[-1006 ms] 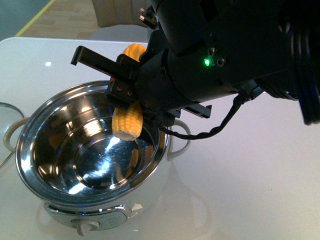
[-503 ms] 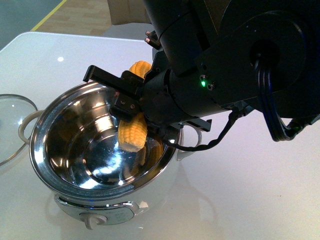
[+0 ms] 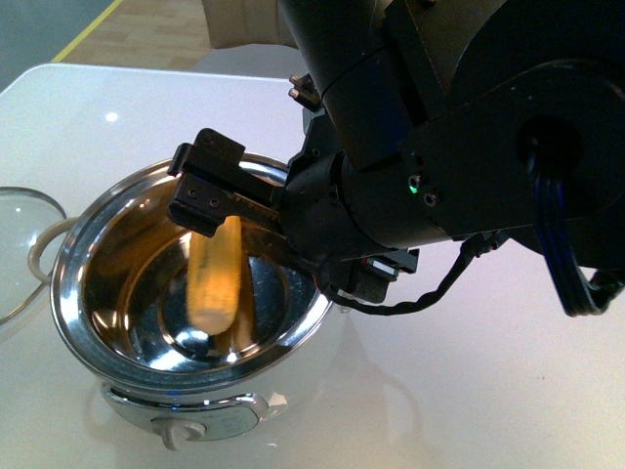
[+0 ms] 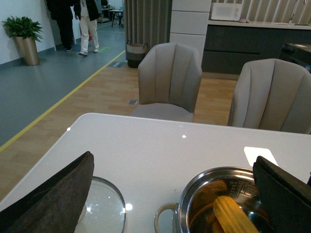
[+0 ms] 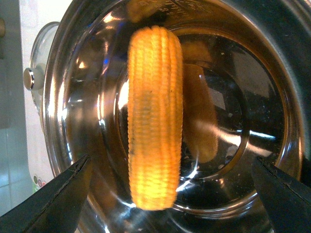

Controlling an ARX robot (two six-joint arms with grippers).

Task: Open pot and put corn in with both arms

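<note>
inside the open pot [image 3: 103, 332]: corn [image 3: 215, 278], blurred, apparently falling; our right gripper [image 5: 170, 191] spread wide, empty; lid [image 4: 102, 211] already off.

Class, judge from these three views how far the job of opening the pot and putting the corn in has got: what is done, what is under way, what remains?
Done: the pot stands open, its glass lid lying on the table beside it. Under way: the corn is inside the pot, blurred in the front view as if dropping, and the right gripper above it is open and touches nothing. The left gripper is open, empty. Left: withdrawing the right arm from over the pot.
</note>
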